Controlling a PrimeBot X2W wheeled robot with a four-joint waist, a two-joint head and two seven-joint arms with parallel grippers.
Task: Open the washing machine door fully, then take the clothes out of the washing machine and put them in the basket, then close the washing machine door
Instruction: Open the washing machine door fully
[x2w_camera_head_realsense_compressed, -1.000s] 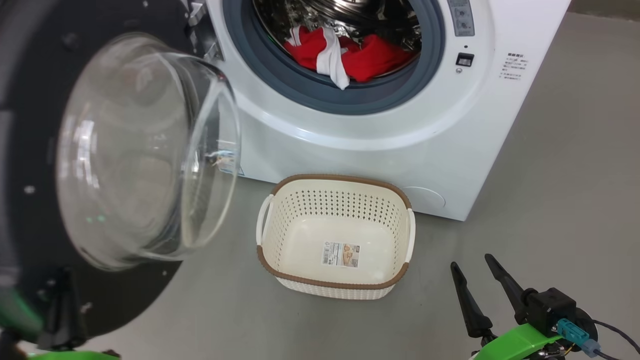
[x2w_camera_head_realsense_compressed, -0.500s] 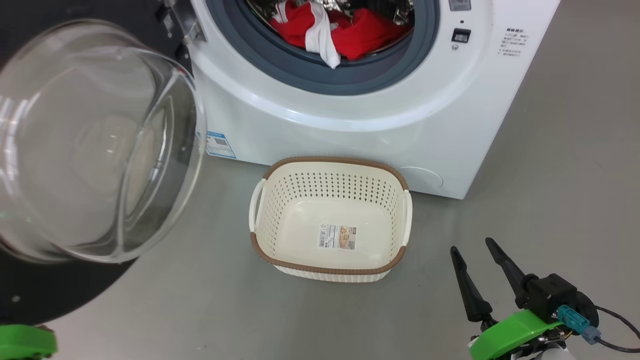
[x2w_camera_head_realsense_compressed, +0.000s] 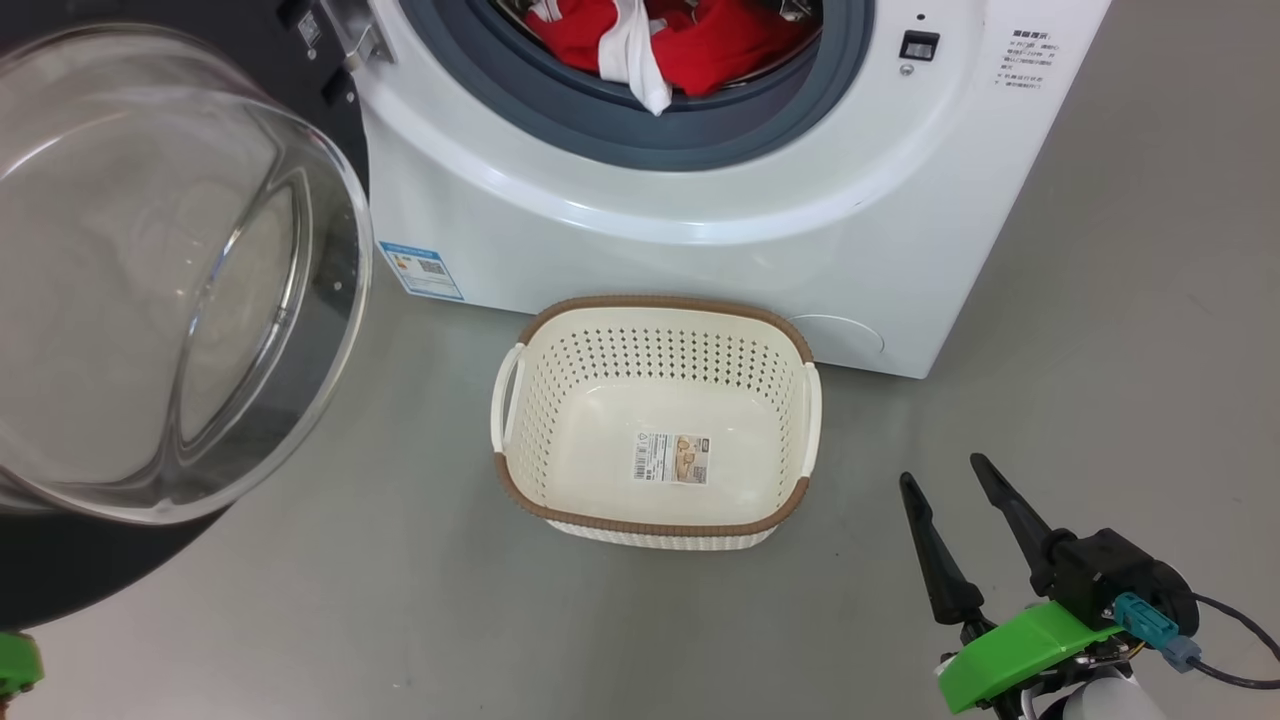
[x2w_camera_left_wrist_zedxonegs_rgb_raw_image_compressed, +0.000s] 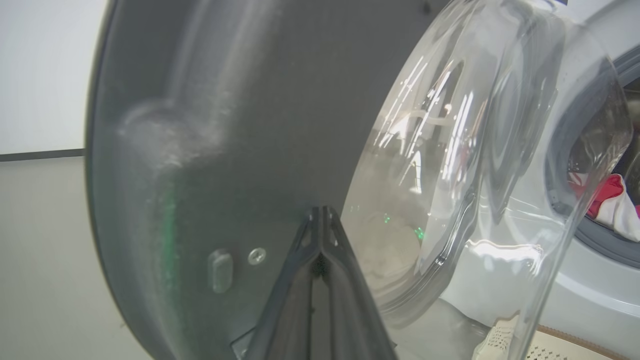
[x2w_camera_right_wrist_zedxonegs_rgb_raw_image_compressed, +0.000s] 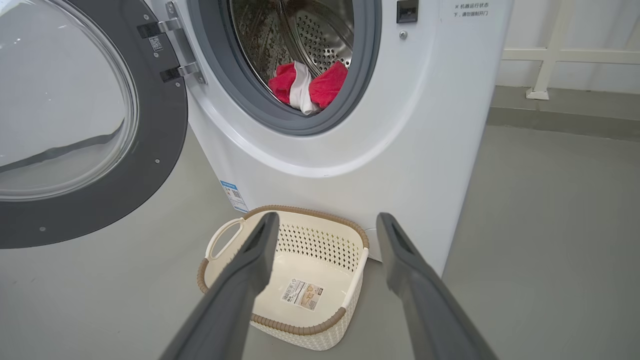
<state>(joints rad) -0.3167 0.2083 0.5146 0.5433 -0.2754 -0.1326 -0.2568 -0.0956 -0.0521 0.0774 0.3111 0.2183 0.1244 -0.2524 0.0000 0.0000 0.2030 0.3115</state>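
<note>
— While the door (x2w_camera_head_realsense_compressed: 60, 570) is swung out on the left side of the washer (x2w_camera_head_realsense_compressed: 650, 250), where are the clothes (x2w_camera_head_realsense_compressed: 720, 45) to be found?

— Inside the drum (x2w_camera_right_wrist_zedxonegs_rgb_raw_image_compressed: 320, 35), at the front of the opening. Red fabric is heaped there, and a white part is draped down onto the grey gasket (x2w_camera_head_realsense_compressed: 600, 130).

— And the basket (x2w_camera_head_realsense_compressed: 655, 300)?

— It is set upright on the floor (x2w_camera_head_realsense_compressed: 400, 620), just in front of the washer and below the opening. A label sticker (x2w_camera_head_realsense_compressed: 672, 458) is seen on its bottom. Whether its far rim is touched by the washer cannot be told.

— How are the left jaws set?

— They are clenched, finger against finger, with nothing pinched between. In the left wrist view the fingers (x2w_camera_left_wrist_zedxonegs_rgb_raw_image_compressed: 295, 280) are pointed at the dark inner face of the door, beside the glass bowl (x2w_camera_left_wrist_zedxonegs_rgb_raw_image_compressed: 475, 150). Contact with the door cannot be confirmed.

— And the right jaws?

— They are released and spread wide, with nothing gripped. In the head view they are raised over the floor to the right of the basket, apart from it. In the right wrist view the basket is framed between the two fingers.
</note>
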